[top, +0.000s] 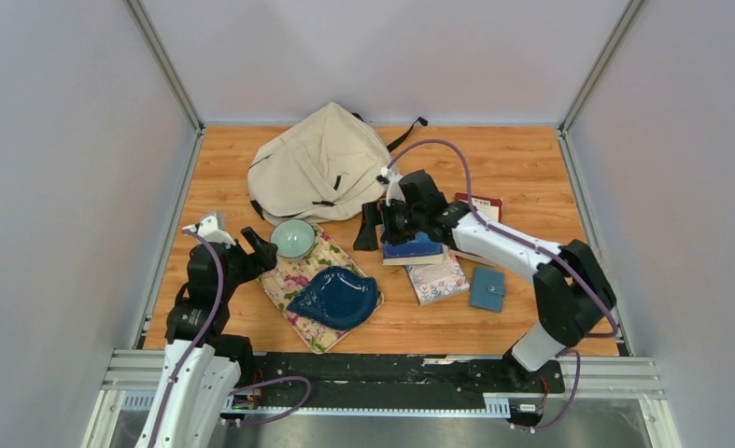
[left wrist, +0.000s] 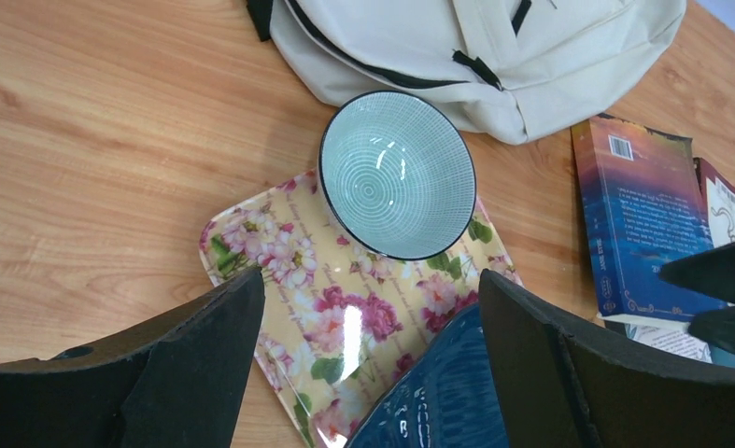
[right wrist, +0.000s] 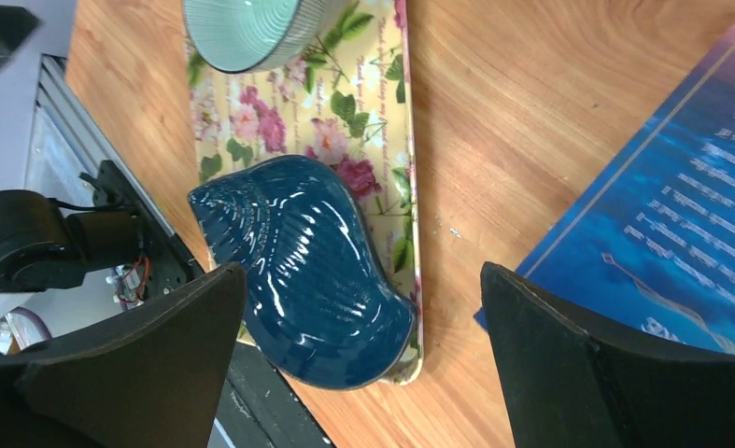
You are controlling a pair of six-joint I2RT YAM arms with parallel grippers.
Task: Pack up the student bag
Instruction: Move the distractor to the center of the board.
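A large cream student bag [top: 321, 173] lies flat at the far middle of the wooden table [top: 531, 159], with black straps showing at its edges. Just in front of it, a pale green bowl [top: 293, 238] sits at the far end of a floral tray [top: 293, 280]. A dark blue shell-shaped dish [top: 333, 297] rests on the tray's near end. The left gripper [top: 259, 247] hovers beside the bowl, its fingers apart and empty. The right gripper [top: 375, 227] hangs near the bag's front edge, at the left edge of a blue book [top: 417, 250]. Its fingers are also spread, with nothing between them.

bright even overhead light, soft shadows, glare on the blue dish [right wrist: 303, 280], near fingers blurred
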